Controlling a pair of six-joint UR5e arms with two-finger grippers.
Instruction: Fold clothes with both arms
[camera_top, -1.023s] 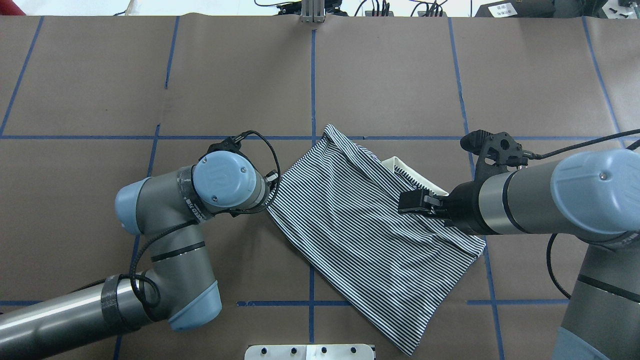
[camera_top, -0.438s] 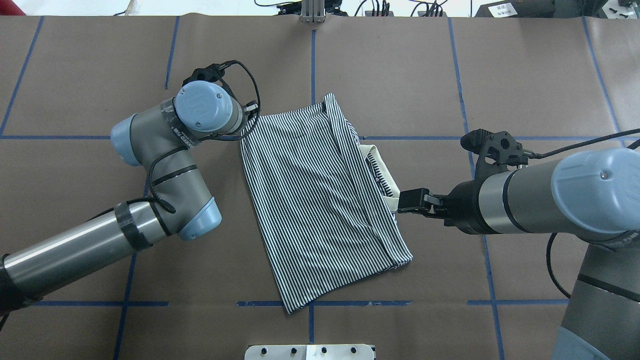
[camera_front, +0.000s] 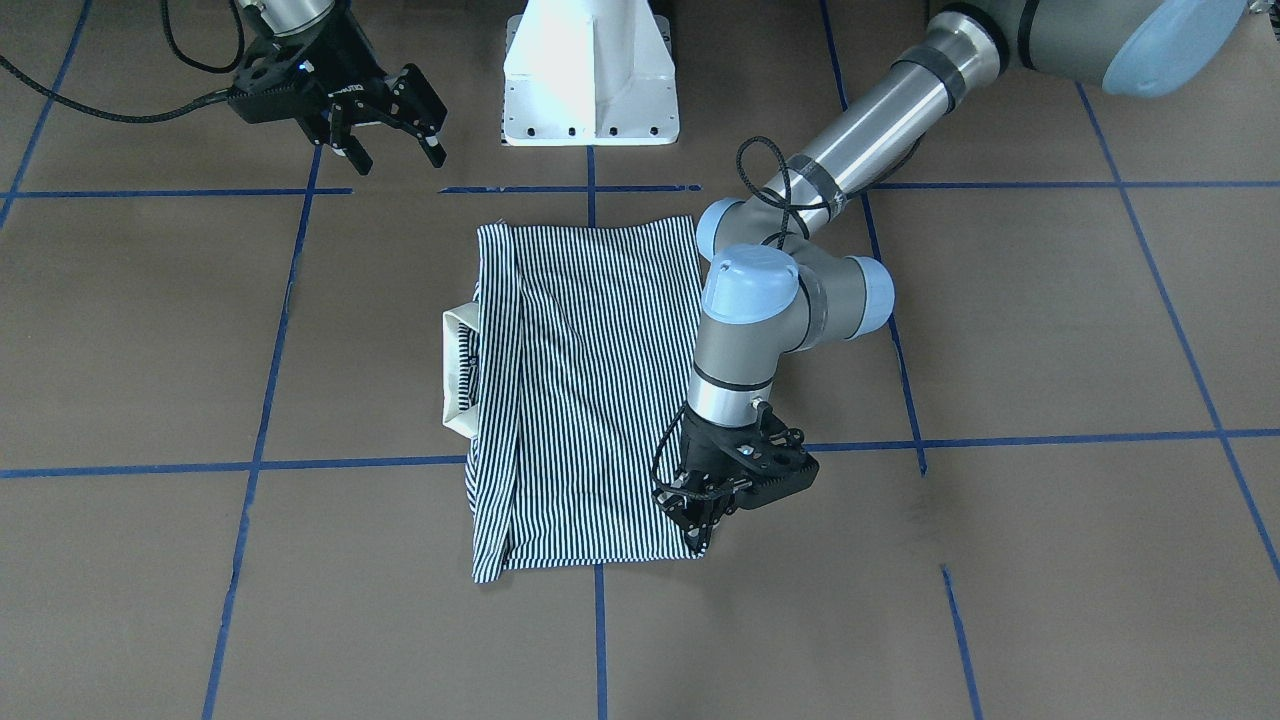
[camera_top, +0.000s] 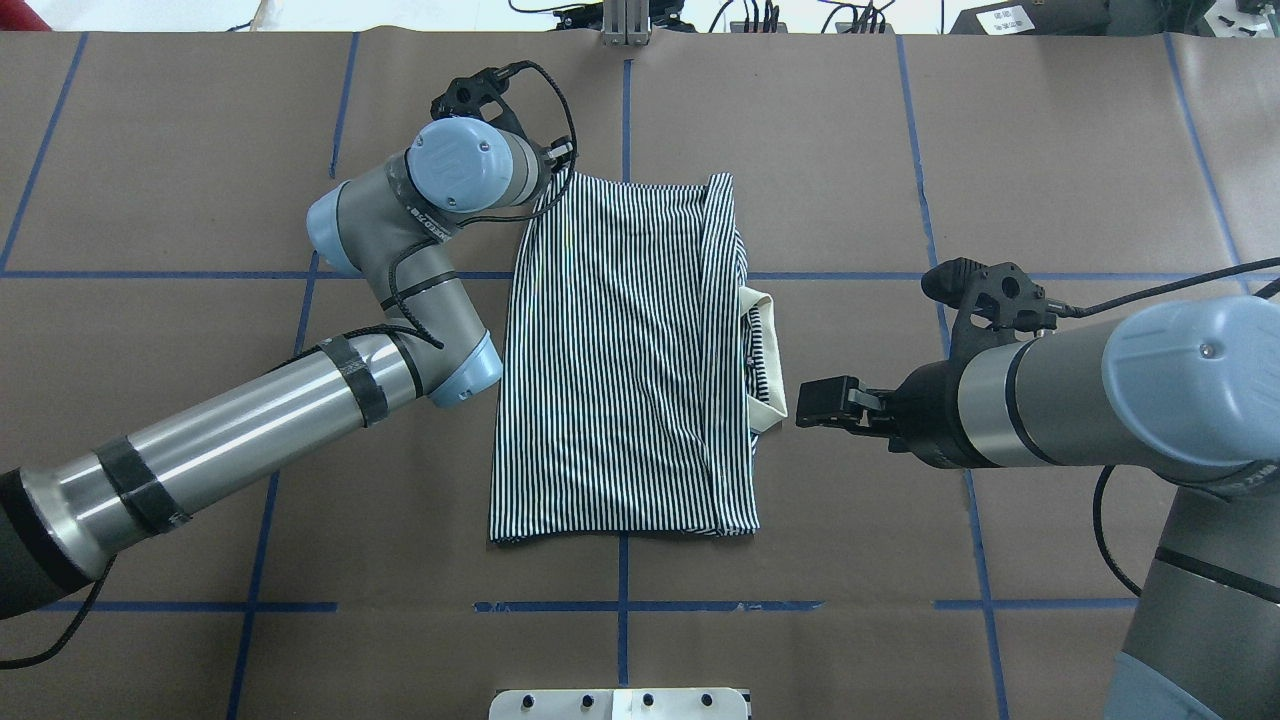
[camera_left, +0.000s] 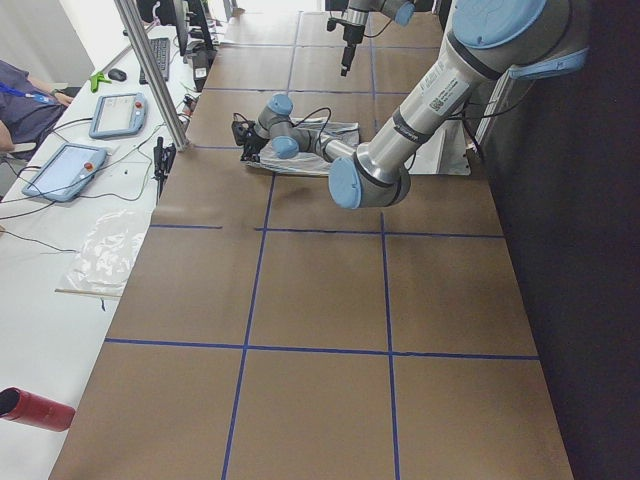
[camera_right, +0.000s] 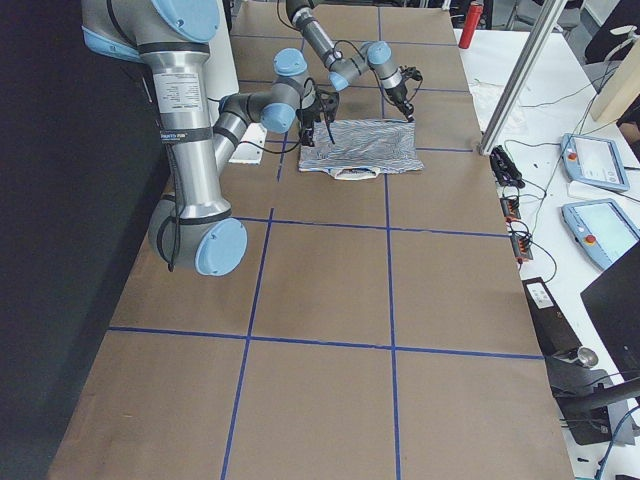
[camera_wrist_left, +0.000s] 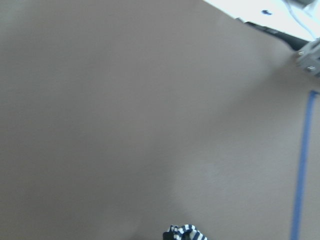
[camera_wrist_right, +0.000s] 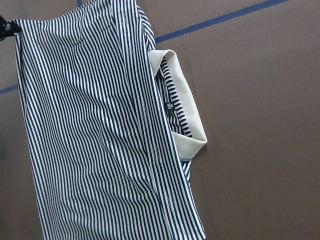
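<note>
The left gripper (camera_front: 700, 522) is pinching the lower-right corner of the polo shirt (camera_front: 590, 380), likely squaring it; the right gripper (camera_front: 388, 140) is hovering upper left, jaws apart.

One shirt, two arms, one desk.
On the single desk (camera_top: 180, 150) there is one striped polo shirt (camera_top: 620, 360) with one cream collar (camera_top: 773, 370) at its 3 o'clock side in the overhead view. There are two arms, the left arm (camera_top: 250, 430) and the right arm (camera_top: 1050, 400), with two end effectors, the left end effector (camera_front: 698, 530) and the right end effector (camera_front: 398, 150). One white pedestal base (camera_front: 590, 80) is at 12 o'clock in the front-facing view. There are two tablets at 3 o'clock in the right-side view, the far tablet (camera_right: 598, 160) and the near tablet (camera_right: 605, 232).
</note>
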